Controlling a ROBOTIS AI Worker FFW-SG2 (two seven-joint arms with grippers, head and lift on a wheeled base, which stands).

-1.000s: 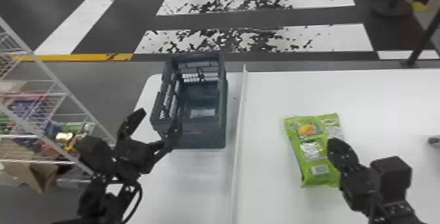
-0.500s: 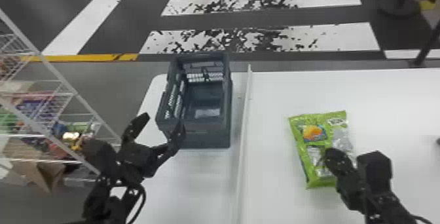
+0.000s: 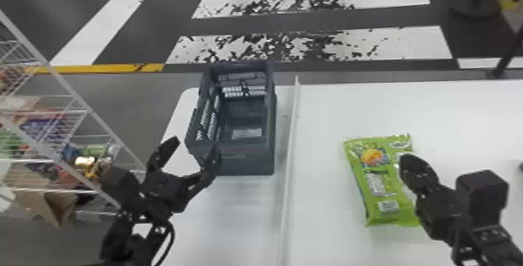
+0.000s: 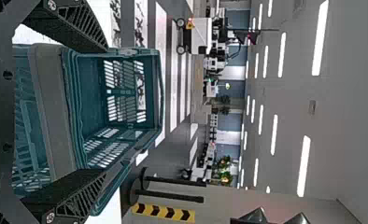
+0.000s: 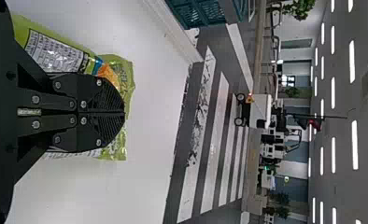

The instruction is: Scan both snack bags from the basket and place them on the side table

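On the white table (image 3: pixel 334 245) lies one green snack bag (image 3: pixel 375 195), right of the raised white strip. My right gripper (image 3: pixel 414 168) is over the bag's right side; in the right wrist view the gripper (image 5: pixel 123 113) has its fingers pressed together, nothing between them, and the bag (image 5: pixel 60 53) lies beneath. The dark basket (image 3: pixel 245 164) stands left of the strip, with a pale patch on its floor and no bag visible inside. My left gripper (image 3: pixel 194 147) is spread at its near left corner; in the left wrist view the gripper (image 4: pixel 102 111) has the basket (image 4: pixel 53 109) between its open fingers.
A wire shelf (image 3: pixel 78 109) with packaged goods stands at the left. The low white strip (image 3: pixel 290 148) runs front to back between basket and bag. Beyond the table's far edge is a striped floor, with dark posts (image 3: pixel 506 51) at the right.
The right gripper has shifted slightly away and to the right over the bag. The left gripper has stayed at the basket. The head view has shifted a little; bag and basket rest where they were.
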